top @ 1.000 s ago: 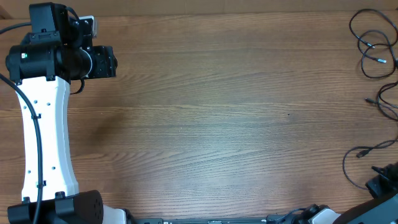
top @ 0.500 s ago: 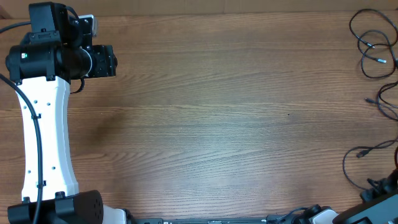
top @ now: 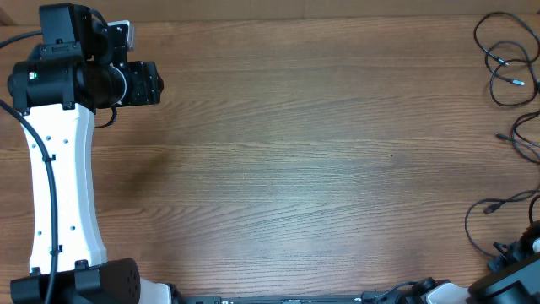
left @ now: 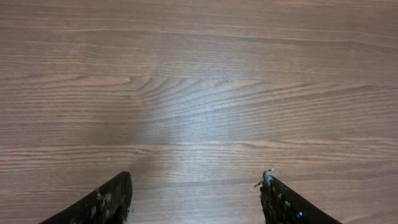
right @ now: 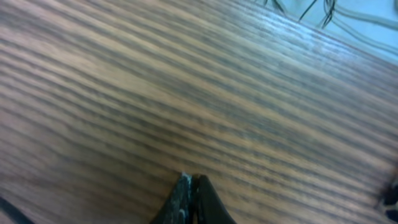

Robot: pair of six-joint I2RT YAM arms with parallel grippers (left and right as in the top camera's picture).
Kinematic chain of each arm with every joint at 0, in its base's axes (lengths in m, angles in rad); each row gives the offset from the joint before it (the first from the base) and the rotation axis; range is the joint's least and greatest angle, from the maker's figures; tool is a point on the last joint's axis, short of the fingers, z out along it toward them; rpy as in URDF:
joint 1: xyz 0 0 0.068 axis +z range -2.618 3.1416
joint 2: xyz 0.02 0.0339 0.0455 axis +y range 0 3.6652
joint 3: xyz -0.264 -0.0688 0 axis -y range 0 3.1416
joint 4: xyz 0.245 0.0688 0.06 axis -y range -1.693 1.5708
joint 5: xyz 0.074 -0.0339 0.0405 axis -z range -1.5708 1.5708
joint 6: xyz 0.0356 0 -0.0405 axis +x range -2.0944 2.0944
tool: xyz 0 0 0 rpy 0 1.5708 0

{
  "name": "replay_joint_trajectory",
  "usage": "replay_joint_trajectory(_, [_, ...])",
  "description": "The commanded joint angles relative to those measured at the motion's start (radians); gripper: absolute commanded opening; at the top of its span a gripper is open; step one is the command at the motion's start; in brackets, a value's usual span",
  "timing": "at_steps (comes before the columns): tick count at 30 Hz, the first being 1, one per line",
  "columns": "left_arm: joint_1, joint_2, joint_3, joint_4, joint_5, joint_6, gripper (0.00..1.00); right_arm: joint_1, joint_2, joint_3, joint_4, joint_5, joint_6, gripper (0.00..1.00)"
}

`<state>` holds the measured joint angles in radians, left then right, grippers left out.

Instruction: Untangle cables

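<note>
Table (top: 321, 169): brown wood-grain top, grain running left-right, with a soft glare patch in the left wrist view. Right wrist view shows a pale strip (right: 380, 18) past the table's edge.

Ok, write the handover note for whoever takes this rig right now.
Left tool: open, empty, over bare table at the far left.
Right tool: shut, holding a black cable, low over the wood at the near right corner.
Cables: all along the right edge. Looped bundle at the far corner, single strand mid-edge, third cable near the right arm.
Done: these three lie apart from one another.
Left: the looped bundle looks crossed over itself and probably needs separating.
</note>
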<state>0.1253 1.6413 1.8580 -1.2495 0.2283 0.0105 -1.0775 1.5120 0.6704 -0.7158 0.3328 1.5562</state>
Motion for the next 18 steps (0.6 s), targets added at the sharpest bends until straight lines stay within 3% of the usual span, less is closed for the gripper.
replay_joint_trajectory(1, [0.004, 0.004, -0.002, 0.000, 0.029, 0.019, 0.66, 0.009, 0.071, -0.010, 0.042, -0.023, -0.021, 0.04])
replay_joint_trajectory(18, [0.004, 0.004, -0.002, -0.006, 0.035, -0.014, 0.64, 0.270, 0.168, -0.010, 0.379, -0.031, -0.065, 0.04])
